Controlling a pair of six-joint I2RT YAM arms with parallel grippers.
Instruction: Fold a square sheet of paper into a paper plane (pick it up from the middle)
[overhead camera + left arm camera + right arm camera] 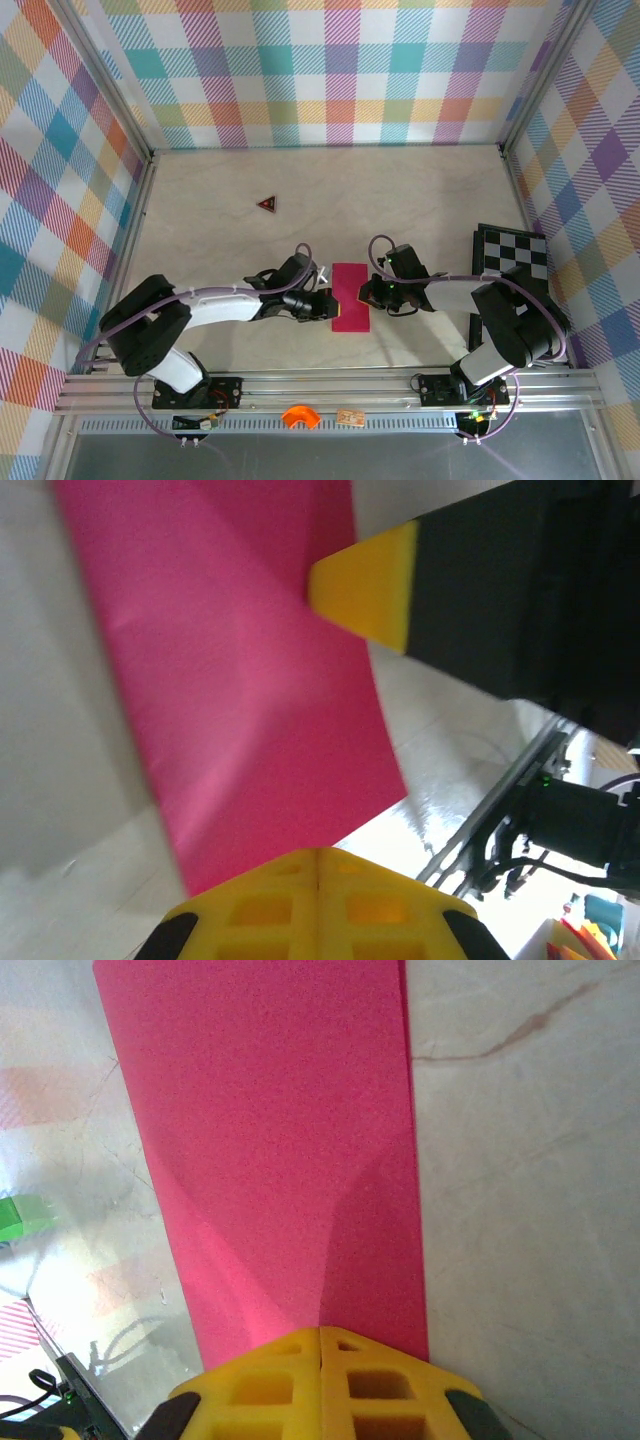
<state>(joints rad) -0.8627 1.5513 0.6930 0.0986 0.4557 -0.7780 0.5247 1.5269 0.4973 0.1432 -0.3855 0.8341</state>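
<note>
The square sheet of paper [351, 297], magenta-pink, lies flat on the table as a narrow upright rectangle and looks folded in half. My left gripper [328, 300] is shut, its yellow tips resting on the sheet's left edge. My right gripper [368, 293] is shut too, with its tips on the right edge. In the left wrist view the closed yellow fingertips [318, 852] meet the paper [240, 680], and the right gripper's yellow tip [365, 590] presses on the far edge. In the right wrist view the closed gripper [320, 1332] sits over the paper [280, 1140].
A black-and-white checkerboard [512, 252] lies at the right wall. A tiny dark red triangle [267, 204] sits further back on the left. Plaid walls enclose the beige table [420, 200] on three sides. An orange piece [299, 416] rests on the front rail.
</note>
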